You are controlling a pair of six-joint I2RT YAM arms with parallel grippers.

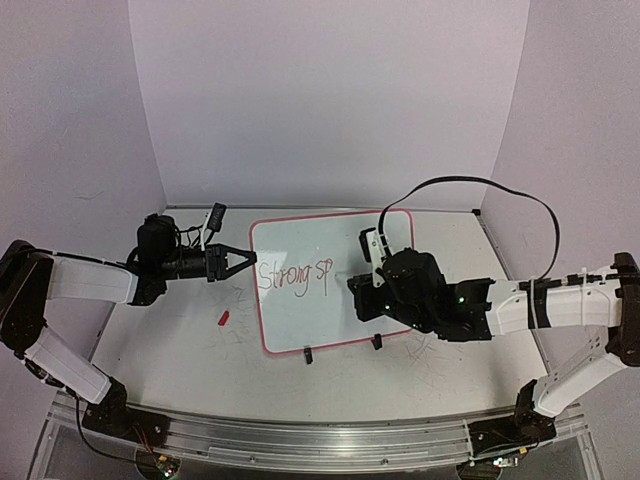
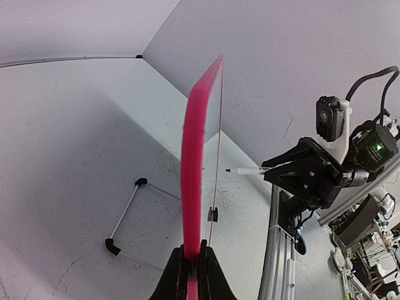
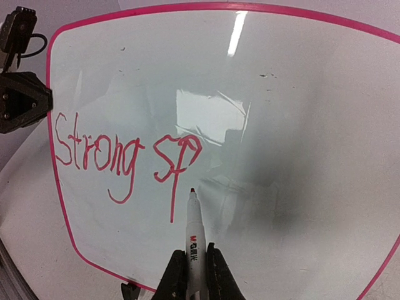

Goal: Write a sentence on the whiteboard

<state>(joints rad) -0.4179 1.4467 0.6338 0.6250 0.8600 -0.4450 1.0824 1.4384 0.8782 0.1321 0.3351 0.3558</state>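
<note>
The whiteboard [image 1: 320, 240] stands at centre frame of the top view on the counter [image 1: 180, 340], with its left rim clamped in the left pincer [image 1: 243, 262]. The right pincer [image 3: 192, 257] is clamped on the barrel of a marker [image 3: 191, 219], whose tip lies just right of the "p" tail of the sentence [image 3: 94, 150], which so far reads "Strong sp"; tip contact cannot be confirmed. The board appears thin, stiff, light and glossy, so it probably slides under pen pressure; grip it at the rim only, clear of the writing face.
</note>
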